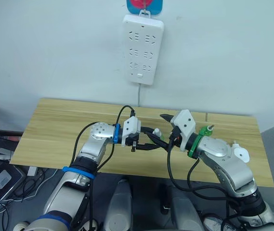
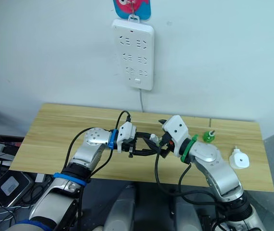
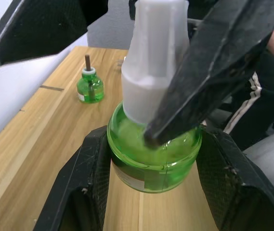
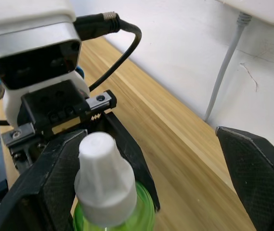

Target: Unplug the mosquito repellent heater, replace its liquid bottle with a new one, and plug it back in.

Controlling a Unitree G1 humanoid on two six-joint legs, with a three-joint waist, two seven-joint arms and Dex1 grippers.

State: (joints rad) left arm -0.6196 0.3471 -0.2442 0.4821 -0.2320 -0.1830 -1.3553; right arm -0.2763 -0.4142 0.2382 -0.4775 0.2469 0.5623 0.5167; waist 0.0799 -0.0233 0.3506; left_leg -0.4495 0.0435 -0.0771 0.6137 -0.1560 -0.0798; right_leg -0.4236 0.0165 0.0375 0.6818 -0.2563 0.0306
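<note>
My left gripper [image 1: 145, 140] is shut on a green liquid bottle [image 3: 151, 163] with a white cap [image 4: 103, 173], held above the table's front edge. My right gripper [image 1: 162, 131] is open. One finger is close beside the cap, while the other stands well apart, so the cap lies between them. The white mosquito repellent heater [image 2: 239, 159] lies on the table at the far right. Another green bottle [image 2: 207, 136], with a bare wick, stands upright on the table just left of the heater.
A long white power strip [image 1: 143, 49] hangs on the wall above the wooden table [image 1: 55, 120], its cord running down behind it. Cables and boxes [image 1: 2, 178] lie on the floor to the left.
</note>
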